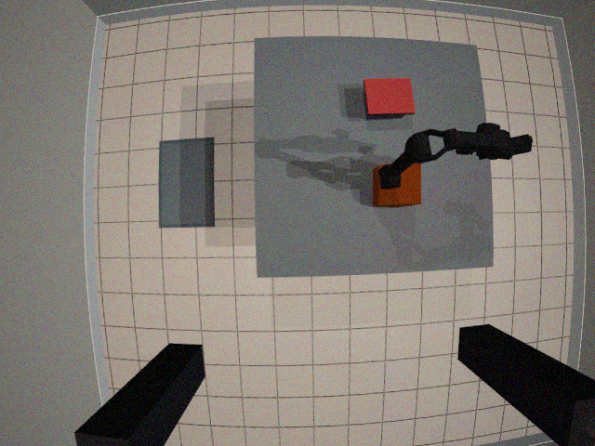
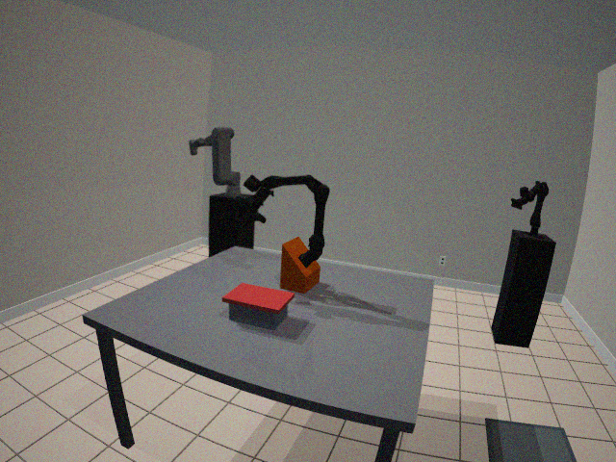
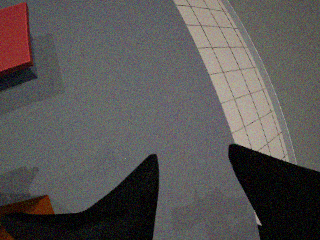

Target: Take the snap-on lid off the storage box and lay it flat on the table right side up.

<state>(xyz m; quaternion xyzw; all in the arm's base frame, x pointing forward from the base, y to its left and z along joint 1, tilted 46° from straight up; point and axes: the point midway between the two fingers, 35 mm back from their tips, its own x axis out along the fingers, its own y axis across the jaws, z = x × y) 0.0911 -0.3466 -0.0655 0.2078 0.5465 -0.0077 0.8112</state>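
The red lid [image 1: 389,96] [image 2: 258,296] [image 3: 12,37] sits flat on top of the dark grey storage box [image 2: 256,317] [image 3: 20,78], overhanging its walls. The box stands on the grey table [image 1: 297,230] [image 2: 347,358] [image 3: 125,100]. My gripper [image 2: 267,204] [image 3: 194,155] is partly open, with nothing between its fingers. It is high above the table, well away from the lid and box. In the wrist view the lid and box are at the upper left, cut off by the frame's edge. My fingers cannot be made out clearly in the top view.
My arm rises from a sloped orange mount [image 1: 408,190] [image 2: 294,269] [image 3: 42,205] on the table, beside the box. Two black pedestals [image 2: 231,218] [image 2: 522,288] bearing other arms stand beyond the table. A dark translucent panel [image 1: 170,182] [image 2: 526,440] is off the table's side.
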